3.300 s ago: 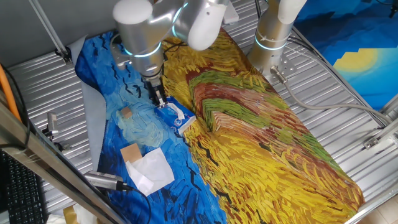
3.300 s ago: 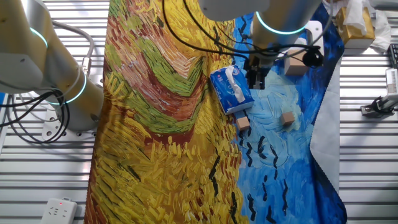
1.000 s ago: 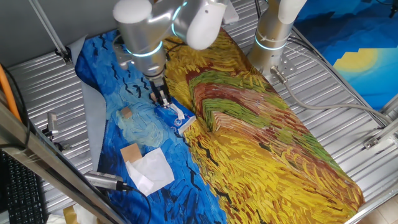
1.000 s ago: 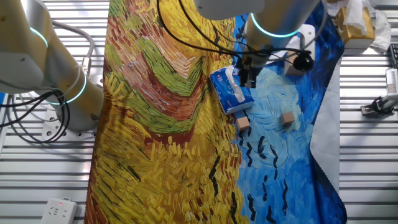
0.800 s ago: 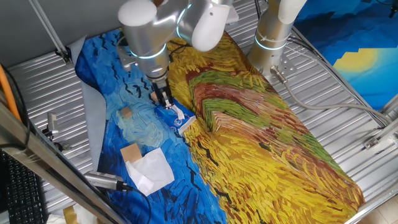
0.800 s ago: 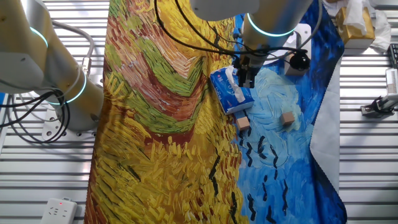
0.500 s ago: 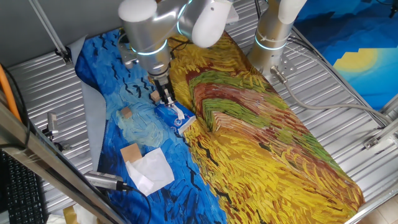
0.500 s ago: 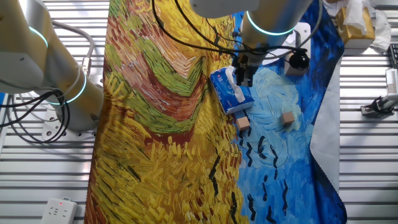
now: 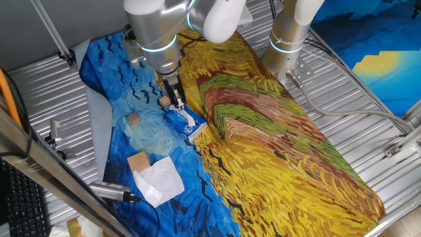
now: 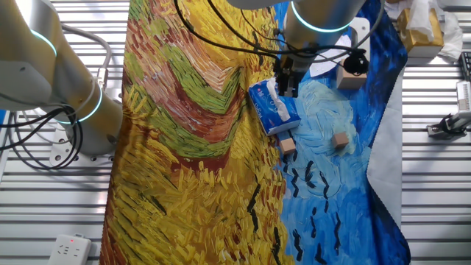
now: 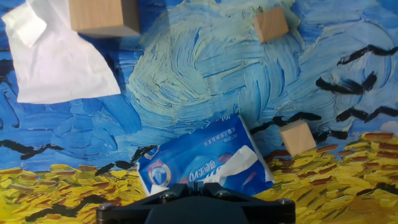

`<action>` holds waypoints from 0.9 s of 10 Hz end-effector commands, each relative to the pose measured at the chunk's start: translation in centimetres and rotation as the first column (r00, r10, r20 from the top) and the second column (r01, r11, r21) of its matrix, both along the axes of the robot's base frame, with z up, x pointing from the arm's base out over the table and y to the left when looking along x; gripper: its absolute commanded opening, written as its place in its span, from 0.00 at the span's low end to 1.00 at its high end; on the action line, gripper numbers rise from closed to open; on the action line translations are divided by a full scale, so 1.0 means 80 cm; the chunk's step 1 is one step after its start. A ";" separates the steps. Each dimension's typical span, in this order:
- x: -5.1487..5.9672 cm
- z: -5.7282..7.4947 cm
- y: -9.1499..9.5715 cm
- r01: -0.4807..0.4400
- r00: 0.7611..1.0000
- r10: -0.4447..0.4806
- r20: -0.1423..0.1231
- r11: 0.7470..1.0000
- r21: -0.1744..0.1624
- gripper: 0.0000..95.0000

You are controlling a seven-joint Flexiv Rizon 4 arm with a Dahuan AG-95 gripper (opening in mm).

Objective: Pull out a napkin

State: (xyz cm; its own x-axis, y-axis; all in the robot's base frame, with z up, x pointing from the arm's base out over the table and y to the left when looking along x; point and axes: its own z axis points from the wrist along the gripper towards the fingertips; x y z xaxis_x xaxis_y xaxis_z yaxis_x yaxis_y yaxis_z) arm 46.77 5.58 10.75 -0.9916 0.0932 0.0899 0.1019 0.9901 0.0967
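Directly above the blue tissue pack (image 9: 187, 123) hangs the gripper (image 9: 177, 103), its dark fingers pointing down at the end of the pack nearest the arm. In the other fixed view the gripper (image 10: 288, 87) sits just beside the white tuft of napkin (image 10: 269, 90) that sticks up from the pack (image 10: 274, 107); whether the fingers touch the tuft, or how far apart they stand, I cannot tell from either fixed view. The hand view shows the black fingers of the gripper along the bottom edge, with their tips closed together.

From the hand view, the pack (image 11: 205, 163) lies tilted on the painted cloth (image 11: 186, 74), and a strip of napkin (image 11: 233, 167) shows through its slit. White slanted characters run across the wrapper, too small and skewed to read, and a round white-and-red badge sits at its lower left corner.

A smooth white sheet (image 11: 53, 59) lies at the upper left with a large wooden block (image 11: 103, 15) resting on its top edge. Two smaller wooden cubes lie apart on the cloth: one near the top (image 11: 271, 23), another just right of the pack (image 11: 297, 137).

A second robot arm base (image 9: 287, 36) stands on the metal table (image 9: 368, 141) past the yellow part of the cloth.
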 end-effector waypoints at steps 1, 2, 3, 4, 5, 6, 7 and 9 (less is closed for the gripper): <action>0.001 -0.007 -0.001 -0.006 1.000 0.006 0.000 1.000 -0.002 0.00; 0.000 -0.007 -0.001 -0.007 1.000 0.007 0.000 1.000 -0.002 0.00; -0.002 -0.009 -0.002 -0.008 1.000 0.008 -0.002 1.000 -0.002 0.00; -0.003 -0.010 -0.002 -0.010 1.000 0.010 -0.003 1.000 -0.003 0.00; -0.004 -0.011 -0.002 -0.014 1.000 0.014 -0.003 1.000 -0.003 0.00; -0.005 -0.012 -0.002 -0.013 1.000 0.013 -0.004 1.000 -0.003 0.00; -0.005 -0.012 -0.002 -0.014 1.000 0.014 -0.004 1.000 -0.003 0.00; -0.004 -0.016 -0.003 -0.014 1.000 0.014 -0.007 1.000 -0.002 0.00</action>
